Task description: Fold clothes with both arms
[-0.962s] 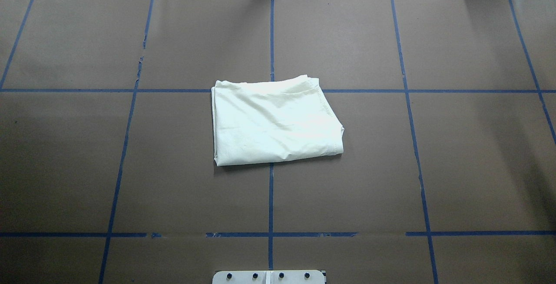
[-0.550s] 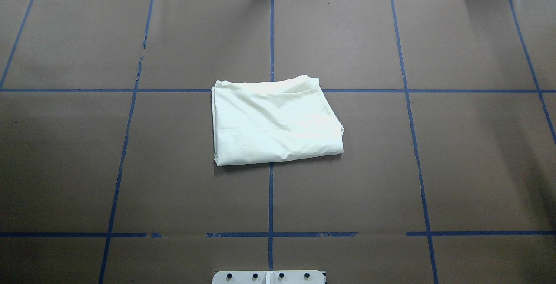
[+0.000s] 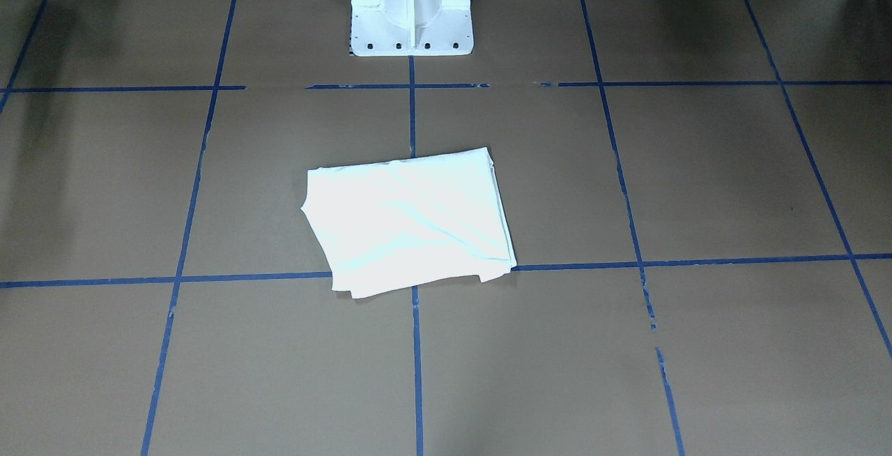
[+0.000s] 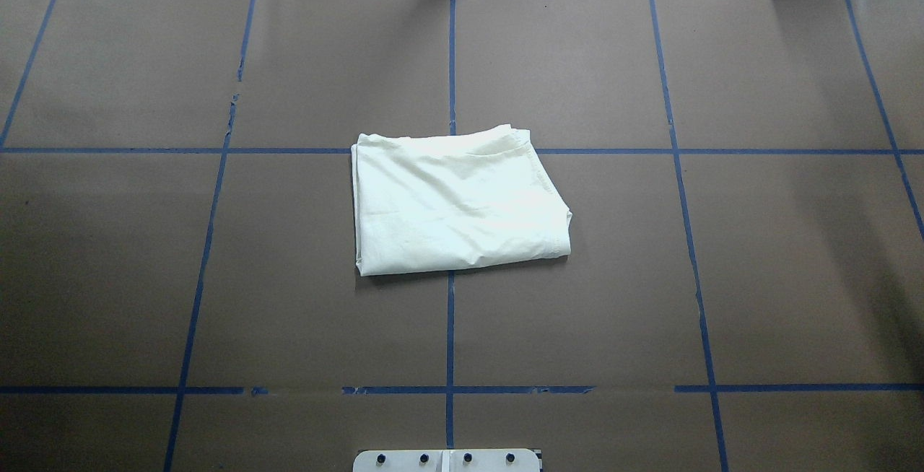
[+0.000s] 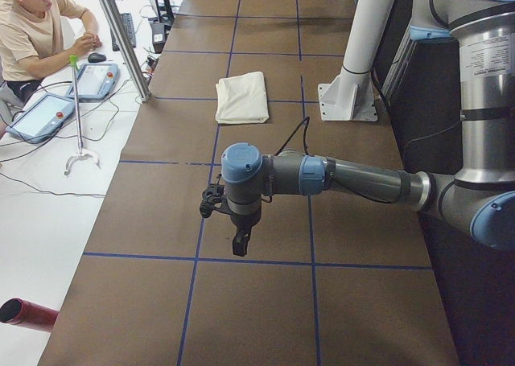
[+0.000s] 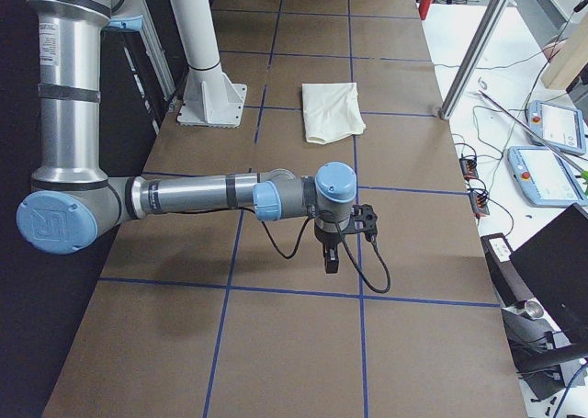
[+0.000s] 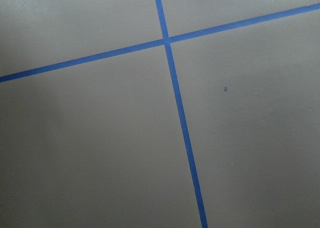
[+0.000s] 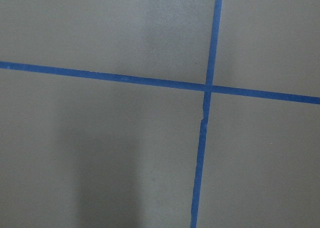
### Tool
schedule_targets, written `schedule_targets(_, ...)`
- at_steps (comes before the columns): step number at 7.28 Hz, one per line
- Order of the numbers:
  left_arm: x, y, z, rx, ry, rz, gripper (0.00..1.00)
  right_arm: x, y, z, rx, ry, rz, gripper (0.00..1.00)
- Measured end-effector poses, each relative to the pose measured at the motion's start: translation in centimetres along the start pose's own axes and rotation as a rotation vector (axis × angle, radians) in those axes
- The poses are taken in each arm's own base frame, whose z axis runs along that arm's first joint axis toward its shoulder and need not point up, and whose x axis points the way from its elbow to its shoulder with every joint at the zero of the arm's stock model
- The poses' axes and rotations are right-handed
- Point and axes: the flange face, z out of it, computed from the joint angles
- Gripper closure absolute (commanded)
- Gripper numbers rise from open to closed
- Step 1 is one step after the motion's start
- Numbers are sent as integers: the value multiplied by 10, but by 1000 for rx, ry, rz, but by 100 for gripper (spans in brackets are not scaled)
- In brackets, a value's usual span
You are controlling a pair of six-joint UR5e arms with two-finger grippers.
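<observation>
The cream-white shirt [image 4: 458,201] lies folded into a compact rectangle at the table's middle, plain side up; its print is hidden. It also shows in the front-facing view [image 3: 408,222], the left side view [image 5: 242,97] and the right side view [image 6: 333,111]. My left gripper [image 5: 240,244] hangs over bare table far from the shirt, seen only in the left side view. My right gripper [image 6: 331,260] hangs likewise, seen only in the right side view. I cannot tell whether either is open or shut. Neither holds anything that I can see.
Brown paper with blue tape grid lines [image 4: 450,328] covers the table. The white pedestal base [image 3: 411,6] stands at the robot's edge. An operator [image 5: 36,28] sits beyond the far edge with teach pendants [image 5: 95,78]. Both wrist views show only paper and tape.
</observation>
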Motion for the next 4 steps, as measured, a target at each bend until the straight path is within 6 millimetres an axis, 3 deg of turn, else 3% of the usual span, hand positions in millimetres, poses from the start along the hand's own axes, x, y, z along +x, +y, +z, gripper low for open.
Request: schedule_targets(4,5,-7,5,-10,1,16,0,-2,0,-1,0,-18,3,0)
